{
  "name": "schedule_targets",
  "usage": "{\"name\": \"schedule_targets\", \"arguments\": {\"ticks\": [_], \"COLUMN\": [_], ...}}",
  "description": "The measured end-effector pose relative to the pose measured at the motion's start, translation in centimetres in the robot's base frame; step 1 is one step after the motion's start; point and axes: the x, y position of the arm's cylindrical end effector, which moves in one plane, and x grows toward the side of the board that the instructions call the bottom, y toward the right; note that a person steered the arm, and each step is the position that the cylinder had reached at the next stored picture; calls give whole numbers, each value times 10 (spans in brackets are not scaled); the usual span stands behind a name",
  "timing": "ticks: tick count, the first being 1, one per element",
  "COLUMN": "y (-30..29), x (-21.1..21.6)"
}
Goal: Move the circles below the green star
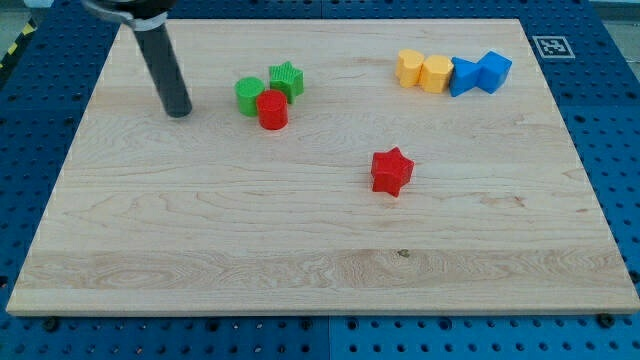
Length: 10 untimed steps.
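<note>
Bench of pale wooden board, grain running across the view, resting on a blue perforated base; a black-and-white marker tag sits at the board's top right corner.

Open room: the whole lower half of the board is bare apart from one red star block right of centre. Wide bare strip also between the two upper groups.

Upper left cluster: green star block, green circle block touching it on the view's left, red circle block pressed against both from below. All look like ridged plastic.

Upper right row, near the top edge: two yellow blocks and, side by side, shapes hard to make out; then two blue angular blocks and, touching.

Tool: dark straight rod, tilted in the view, no jaws, grasping nothing. My tip rests on the board to the view's left of the green circle block, apart from it, roughly level with the red circle block.
</note>
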Motion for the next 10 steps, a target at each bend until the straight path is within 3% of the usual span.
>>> {"name": "schedule_targets", "arguments": {"ticks": [6,10], "y": [80,93], "x": [-17,24]}}
